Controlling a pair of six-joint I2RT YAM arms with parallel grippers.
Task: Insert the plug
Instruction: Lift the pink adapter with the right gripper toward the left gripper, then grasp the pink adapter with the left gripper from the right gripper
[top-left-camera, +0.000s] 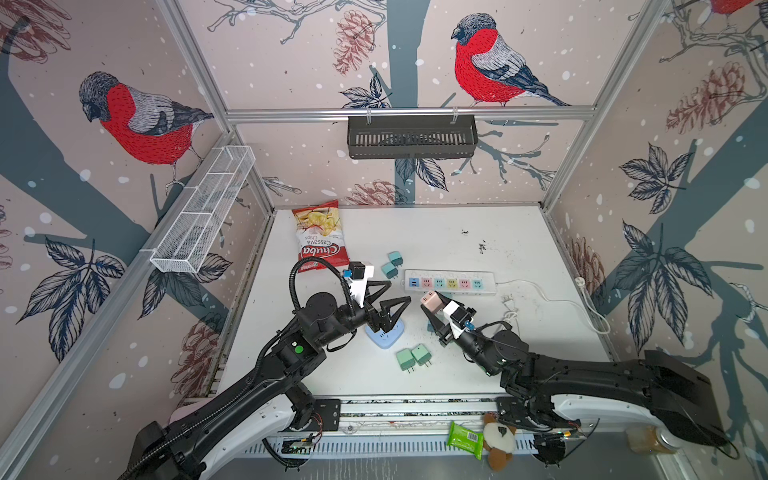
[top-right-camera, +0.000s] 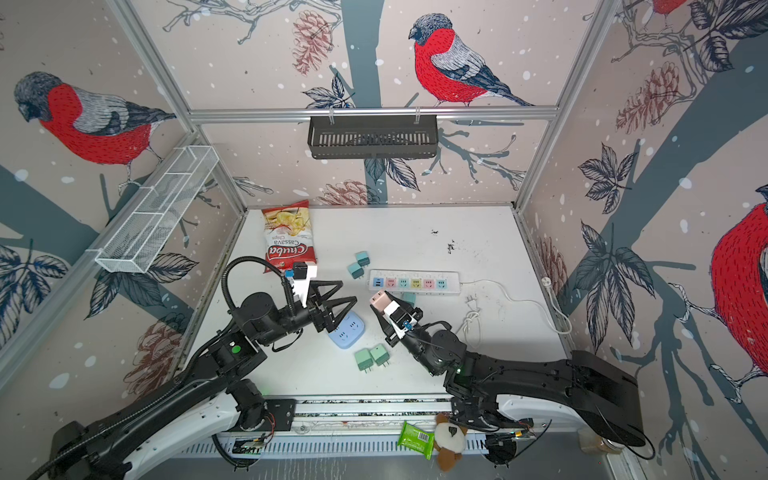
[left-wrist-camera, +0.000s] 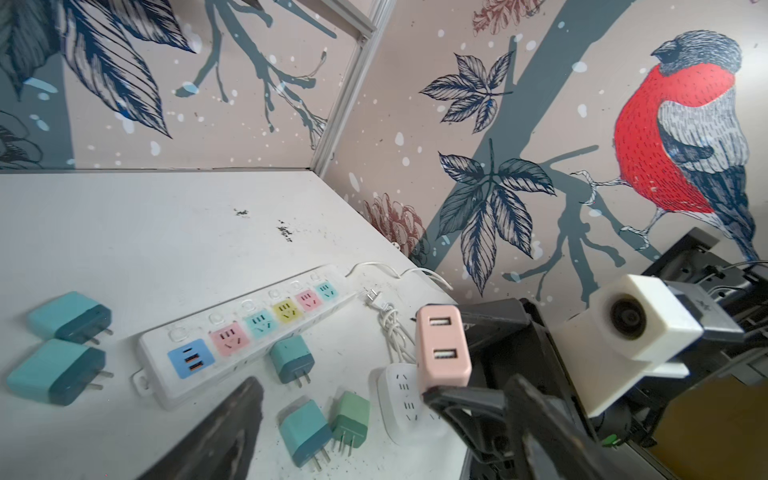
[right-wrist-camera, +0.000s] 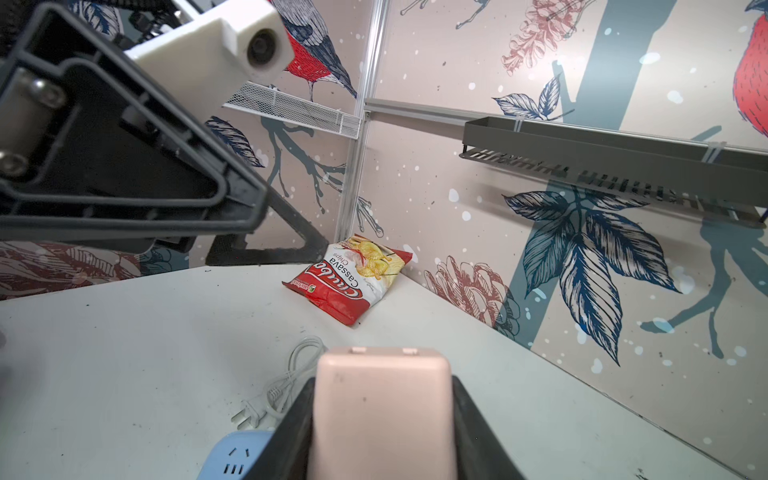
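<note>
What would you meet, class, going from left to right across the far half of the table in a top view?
chips bag → two teal plugs → power strip → white cord. Left out: the pink plug, which overlaps the strip.

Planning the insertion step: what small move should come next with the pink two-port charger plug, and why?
Probably ease the open left gripper forward around the port end of the pink two-port charger plug. The right gripper clamps its body with no prongs showing, so a handover likely comes first.
</note>
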